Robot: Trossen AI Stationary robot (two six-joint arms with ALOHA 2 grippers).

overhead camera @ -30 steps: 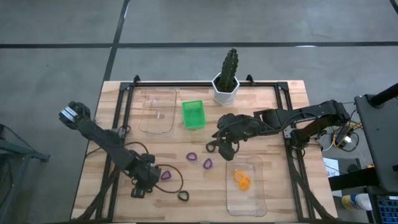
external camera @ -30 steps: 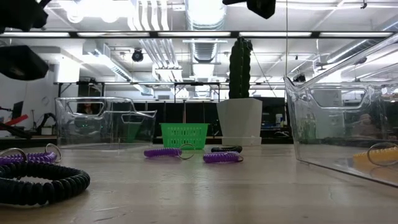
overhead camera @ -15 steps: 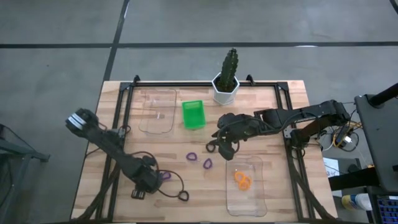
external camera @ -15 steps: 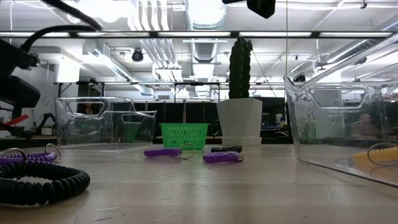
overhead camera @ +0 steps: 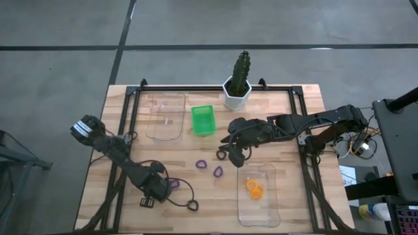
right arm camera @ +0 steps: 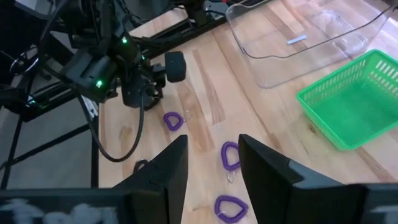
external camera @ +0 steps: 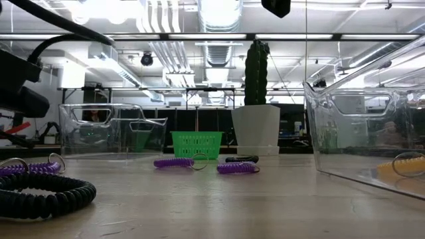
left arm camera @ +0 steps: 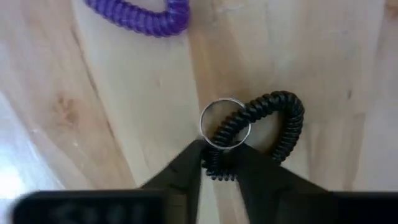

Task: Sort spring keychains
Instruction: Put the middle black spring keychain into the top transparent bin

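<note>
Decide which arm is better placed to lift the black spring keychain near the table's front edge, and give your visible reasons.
The left. The left gripper is already down at the black spring keychain, its fingers on either side of the coil beside the metal ring. The right gripper hovers open mid-table, well away from it.

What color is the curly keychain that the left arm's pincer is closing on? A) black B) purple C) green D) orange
A: in the left wrist view the left pincer has its two fingers on either side of a black keychain with a silver ring, while a purple keychain lies apart from it on the table.
</note>
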